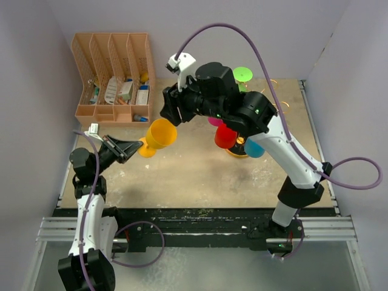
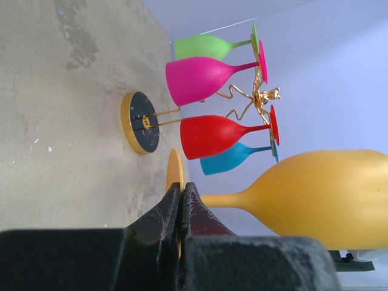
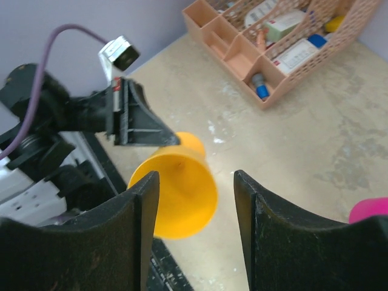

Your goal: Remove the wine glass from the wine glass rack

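Black jaws of the left gripper (image 2: pixel 182 193) are pressed fully together on the thin foot of the yellow glass (image 2: pixel 327 194), low in the left wrist view. The stem runs right from the pinch to the bowl, which fills the lower right of that frame, and the glass is held upright in the air, off the rack (image 2: pixel 143 122). In the top view the glass sits left of centre, its mouth turned toward the right gripper (image 3: pixel 195 180). That gripper's jaws stand wide apart on either side of the bowl's rim at the bottom of the right wrist view; whether either finger touches the glass I cannot tell. The rack, gold wire on a round dark base, stands on the table (image 2: pixel 54 121) in the middle of the left wrist view, beyond the yellow glass and apart from it. Four more hang from its arms with their bowls toward the base: a green glass (image 2: pixel 203 46), a pink glass (image 2: pixel 197 79), a red glass (image 2: pixel 212 134) and a blue glass (image 2: pixel 225 161). In the top view the rack is right of centre, mostly hidden under the right arm. A peach mesh organizer (image 1: pixel 112 73) holding bottles stands at the upper left of that view.
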You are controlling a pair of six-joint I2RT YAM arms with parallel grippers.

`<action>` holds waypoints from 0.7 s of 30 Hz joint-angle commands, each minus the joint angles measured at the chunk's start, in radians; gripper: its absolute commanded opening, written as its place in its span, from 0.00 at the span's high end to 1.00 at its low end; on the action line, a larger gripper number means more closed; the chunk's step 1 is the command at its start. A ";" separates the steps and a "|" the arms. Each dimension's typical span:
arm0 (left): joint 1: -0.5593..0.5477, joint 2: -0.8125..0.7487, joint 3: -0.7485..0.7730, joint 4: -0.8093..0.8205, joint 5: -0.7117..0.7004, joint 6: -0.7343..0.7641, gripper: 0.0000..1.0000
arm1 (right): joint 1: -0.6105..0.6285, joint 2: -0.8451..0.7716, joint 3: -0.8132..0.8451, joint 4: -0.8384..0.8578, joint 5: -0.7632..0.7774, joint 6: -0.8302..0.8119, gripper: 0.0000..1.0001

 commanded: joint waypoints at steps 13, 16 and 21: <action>0.000 0.018 0.009 0.167 0.015 -0.080 1.00 | -0.019 -0.072 -0.158 0.003 -0.088 0.021 0.47; 0.000 0.022 0.010 0.180 0.017 -0.089 1.00 | -0.021 -0.063 -0.162 0.005 -0.095 0.018 0.47; 0.000 0.023 0.011 0.186 0.016 -0.095 1.00 | -0.021 -0.037 -0.161 0.000 -0.083 0.015 0.50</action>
